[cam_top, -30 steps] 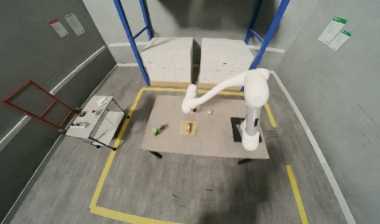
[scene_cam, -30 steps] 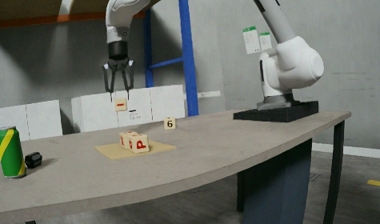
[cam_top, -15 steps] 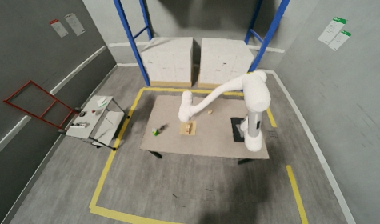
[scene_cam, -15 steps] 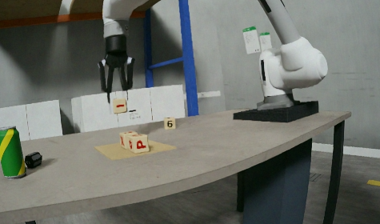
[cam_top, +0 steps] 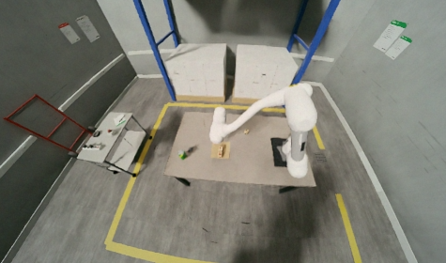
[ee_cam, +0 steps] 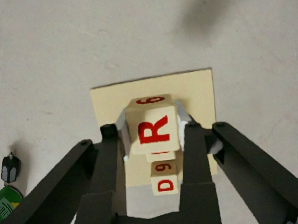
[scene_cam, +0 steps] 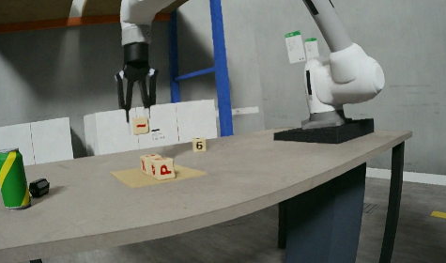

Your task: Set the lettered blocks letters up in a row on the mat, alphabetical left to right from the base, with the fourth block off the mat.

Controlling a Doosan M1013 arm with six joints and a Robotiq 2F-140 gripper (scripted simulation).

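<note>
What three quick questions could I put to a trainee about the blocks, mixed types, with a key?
1. Which letter faces the wrist camera on the block held in the gripper?
A) D
B) R
C) P

2. True or false: the block with the black 6 stands off the mat.

3. How many blocks rest on the mat?

Key: 1 B; 2 true; 3 two
</note>
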